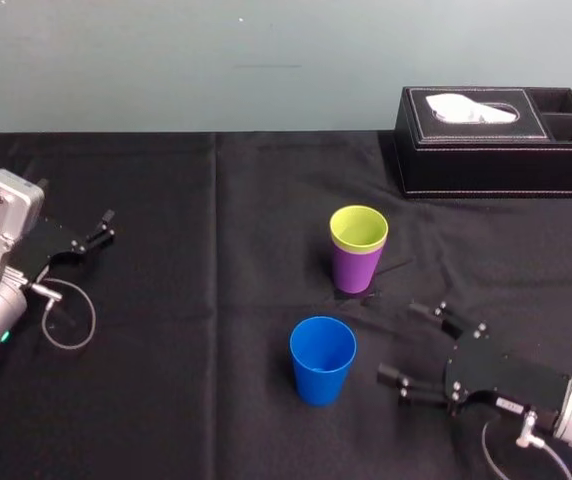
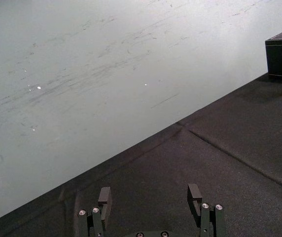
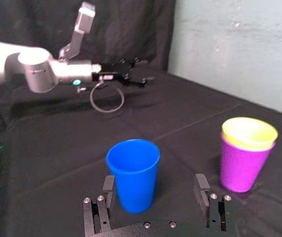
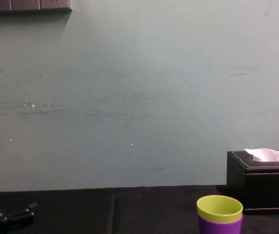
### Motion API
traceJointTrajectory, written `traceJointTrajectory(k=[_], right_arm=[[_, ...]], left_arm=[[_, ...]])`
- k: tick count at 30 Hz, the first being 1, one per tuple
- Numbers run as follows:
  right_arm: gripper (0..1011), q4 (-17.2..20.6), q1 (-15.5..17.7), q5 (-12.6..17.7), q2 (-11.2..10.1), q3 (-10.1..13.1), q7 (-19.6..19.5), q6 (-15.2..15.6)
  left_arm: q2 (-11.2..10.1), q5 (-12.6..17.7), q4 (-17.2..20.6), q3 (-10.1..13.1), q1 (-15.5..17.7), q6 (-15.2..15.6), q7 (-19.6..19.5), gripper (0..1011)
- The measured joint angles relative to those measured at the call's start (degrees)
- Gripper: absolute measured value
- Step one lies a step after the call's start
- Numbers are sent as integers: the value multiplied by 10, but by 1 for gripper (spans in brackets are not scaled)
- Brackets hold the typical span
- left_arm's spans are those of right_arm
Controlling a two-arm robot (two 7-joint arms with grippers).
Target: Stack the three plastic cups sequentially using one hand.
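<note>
The blue cup [image 1: 322, 358] stands upright and alone on the black cloth. Behind it the lime yellow-green cup [image 1: 358, 229] sits nested inside the purple cup [image 1: 356, 270]. My right gripper [image 1: 403, 343] lies low to the right of the blue cup, open and pointing at it, a short gap away. In the right wrist view the blue cup [image 3: 133, 173] stands just ahead of the right gripper [image 3: 154, 185], nearer one finger, with the purple cup [image 3: 242, 165] and its lime insert [image 3: 249, 133] off to the side. My left gripper [image 1: 96, 232] rests parked at the far left, open and empty [image 2: 150, 197].
A black leather tissue box [image 1: 496, 140] stands at the back right of the table [image 1: 216, 250], also in the chest view [image 4: 261, 180]. A wall runs behind the table. A looped cable [image 1: 71, 320] hangs by the left arm.
</note>
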State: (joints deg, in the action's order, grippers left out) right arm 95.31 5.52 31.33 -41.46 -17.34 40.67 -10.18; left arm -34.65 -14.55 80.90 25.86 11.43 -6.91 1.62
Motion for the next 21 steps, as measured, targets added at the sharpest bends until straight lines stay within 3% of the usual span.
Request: traceJointTrajectory(k=[13,21], right_arm=[[1003,-27,-26,-17,7,-47,17,6],[1002,-36,-46,-21,16,-63,17,13]], left_arm=[[0,0,0,0,0,0,0,1011],[0,0,0,0,0,0,0,1011]])
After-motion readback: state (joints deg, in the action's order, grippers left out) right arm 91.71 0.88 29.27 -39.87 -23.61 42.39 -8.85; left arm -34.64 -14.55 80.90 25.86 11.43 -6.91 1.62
